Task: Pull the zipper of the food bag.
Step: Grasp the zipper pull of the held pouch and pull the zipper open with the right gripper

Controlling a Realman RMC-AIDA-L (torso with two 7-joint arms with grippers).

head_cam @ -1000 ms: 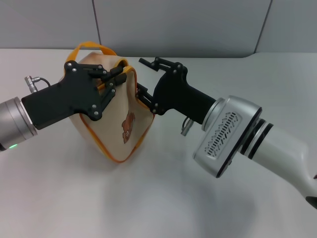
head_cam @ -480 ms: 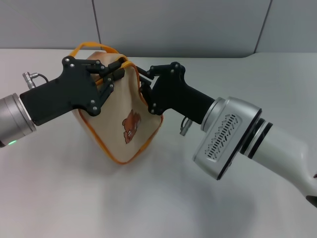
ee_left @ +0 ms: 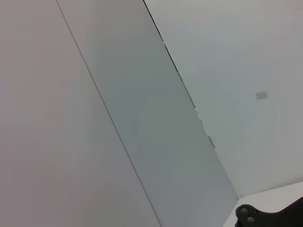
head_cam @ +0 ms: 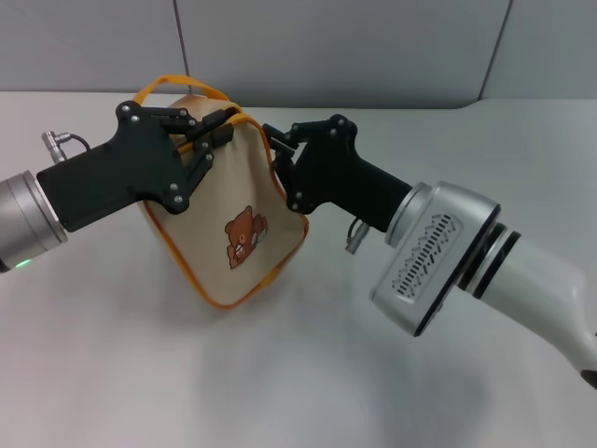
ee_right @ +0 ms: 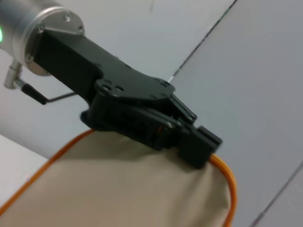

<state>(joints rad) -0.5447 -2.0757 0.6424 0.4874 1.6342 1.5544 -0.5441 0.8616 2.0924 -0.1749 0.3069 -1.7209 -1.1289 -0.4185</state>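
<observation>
The food bag (head_cam: pixel 219 243) is a beige pouch with orange piping, a brown bear print and an orange loop handle (head_cam: pixel 177 86). It stands tilted on the table in the head view. My left gripper (head_cam: pixel 216 138) is shut on the bag's orange-trimmed top edge. The right wrist view shows that grip on the bag's corner (ee_right: pixel 201 146) and the beige fabric (ee_right: pixel 123 189). My right gripper (head_cam: pixel 277 154) is pressed against the bag's upper right edge. The zipper and its pull tab are hidden behind the grippers.
The white table (head_cam: pixel 280 373) spreads out in front of the bag. A grey panelled wall (head_cam: pixel 336 47) stands behind it. The left wrist view shows only wall panels (ee_left: pixel 142 118) and a black gripper part (ee_left: pixel 270 215) in one corner.
The right gripper has closed at the bag's upper right edge. The bag has turned and lifted a little, so its bear face shows more fully. The left gripper keeps its hold.
</observation>
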